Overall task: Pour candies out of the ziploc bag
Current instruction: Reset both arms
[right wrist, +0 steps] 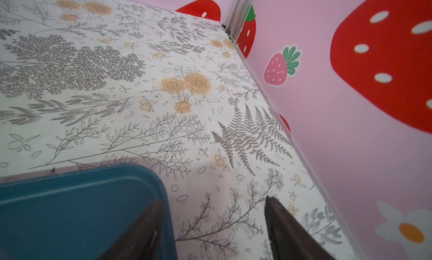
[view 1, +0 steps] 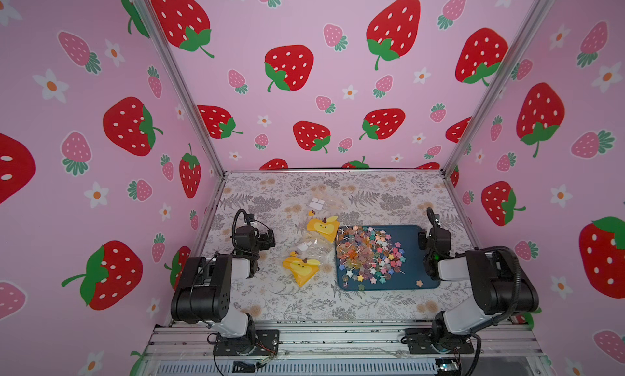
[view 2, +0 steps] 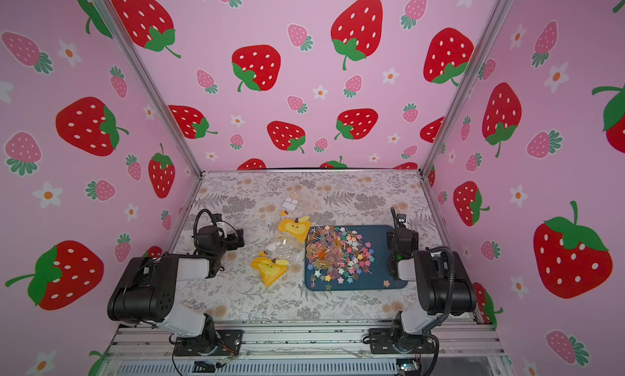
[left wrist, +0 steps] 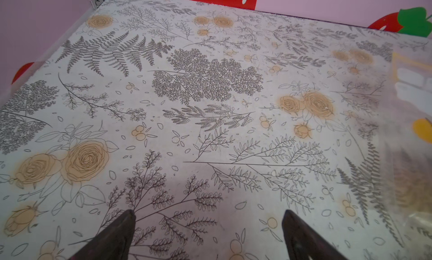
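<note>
Two clear ziploc bags with yellow apple prints lie flat on the flowered table, one [view 1: 323, 229] farther back and one [view 1: 301, 269] nearer; both show in the other top view too [view 2: 293, 229] [view 2: 270, 268]. The candies [view 1: 368, 252] [view 2: 338, 252] lie heaped on the left part of a dark blue tray [view 1: 416, 273]. My left gripper [left wrist: 208, 213] [view 1: 260, 236] stands open over bare table, left of the bags, with a bag's blurred edge [left wrist: 411, 83] beside it. My right gripper [right wrist: 214, 200] [view 1: 434, 223] is open and empty at the tray's far right corner [right wrist: 140, 174].
A single loose candy [view 1: 419, 283] sits apart near the tray's front right. Pink strawberry walls close in the table on three sides, with metal posts at the back corners [right wrist: 240, 13]. The arm bases stand on the front rail [view 1: 338, 337].
</note>
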Controlling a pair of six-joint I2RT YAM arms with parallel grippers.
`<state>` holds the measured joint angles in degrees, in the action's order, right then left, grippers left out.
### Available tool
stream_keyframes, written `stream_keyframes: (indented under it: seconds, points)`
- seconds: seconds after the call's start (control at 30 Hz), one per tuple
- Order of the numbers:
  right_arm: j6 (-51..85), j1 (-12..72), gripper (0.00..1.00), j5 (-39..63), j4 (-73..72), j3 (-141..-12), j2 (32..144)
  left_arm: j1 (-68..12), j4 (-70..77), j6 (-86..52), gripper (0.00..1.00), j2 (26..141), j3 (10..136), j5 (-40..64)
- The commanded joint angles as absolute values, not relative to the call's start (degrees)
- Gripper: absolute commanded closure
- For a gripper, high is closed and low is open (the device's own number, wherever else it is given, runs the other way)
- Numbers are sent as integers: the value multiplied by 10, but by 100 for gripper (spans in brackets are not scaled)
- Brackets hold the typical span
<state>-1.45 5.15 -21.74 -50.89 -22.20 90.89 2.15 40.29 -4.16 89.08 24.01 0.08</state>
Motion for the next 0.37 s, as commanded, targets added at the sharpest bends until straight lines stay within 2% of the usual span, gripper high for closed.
stream_keyframes:
  seconds: [0.0,0.07,0.33]
  points:
    - [0,43,16,-192,-486,-249,906,7,433,-18,1,886,265,-9]
    - [2,37,16,-180,-484,-250,907,-17,456,-8,0,886,254,-65]
    - [3,33,13,-173,-481,-250,905,-7,439,-7,1,888,261,-33]
